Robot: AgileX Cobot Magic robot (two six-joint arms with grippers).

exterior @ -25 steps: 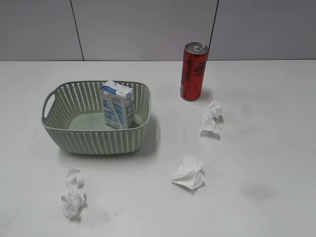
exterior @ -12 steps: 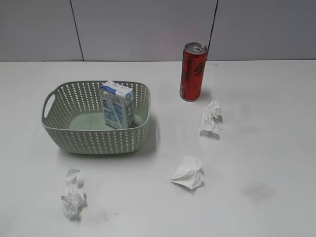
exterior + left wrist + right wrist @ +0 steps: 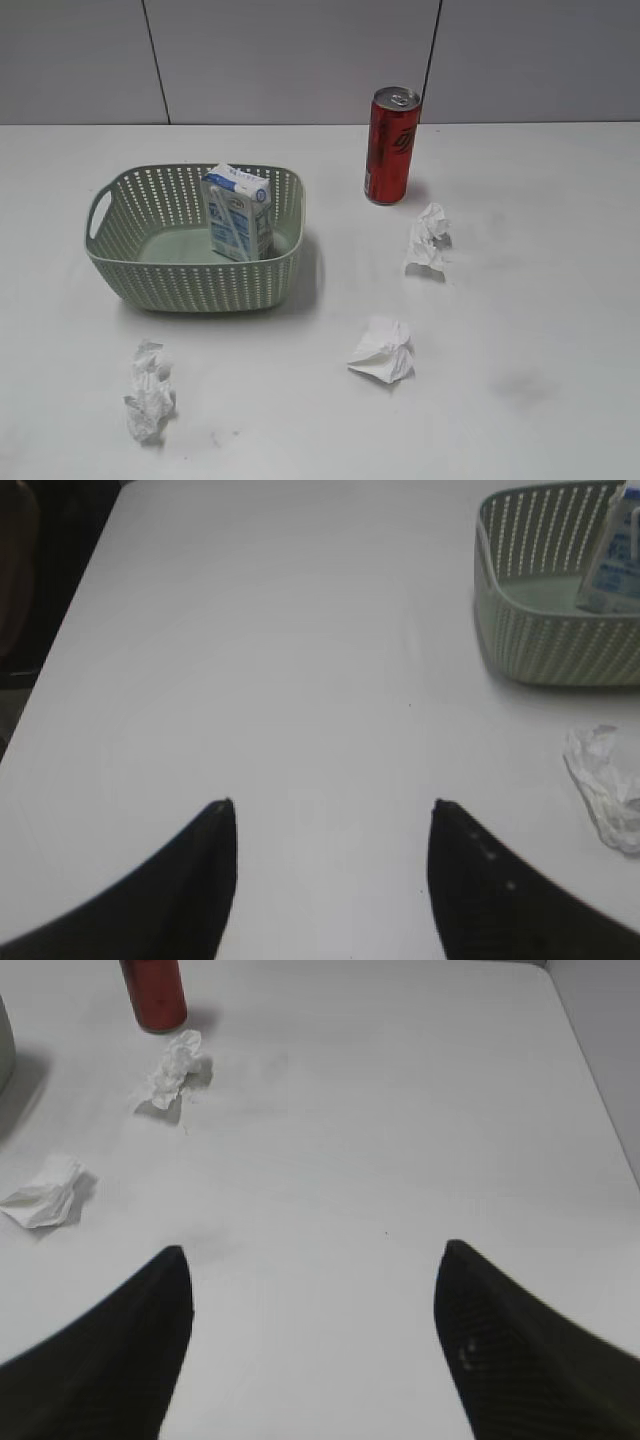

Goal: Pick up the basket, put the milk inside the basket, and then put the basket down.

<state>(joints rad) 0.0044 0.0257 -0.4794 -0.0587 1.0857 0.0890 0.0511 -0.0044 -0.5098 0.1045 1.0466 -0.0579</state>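
The pale sage-green basket [image 3: 190,280] rests on the white table at the left of the exterior view. The white-and-blue milk carton [image 3: 238,212] stands upright inside it. Both show at the top right of the left wrist view, the basket [image 3: 540,640] and the carton [image 3: 618,560]. My left gripper [image 3: 330,805] is open and empty over bare table, well to the left of the basket. My right gripper [image 3: 313,1250] is open and empty over bare table at the right. Neither gripper shows in the exterior view.
A tall red drink can [image 3: 392,145] stands at the back, right of the basket. Three crumpled white paper wads lie on the table: one near the can [image 3: 428,238], one in the middle [image 3: 383,351], one at the front left [image 3: 148,391].
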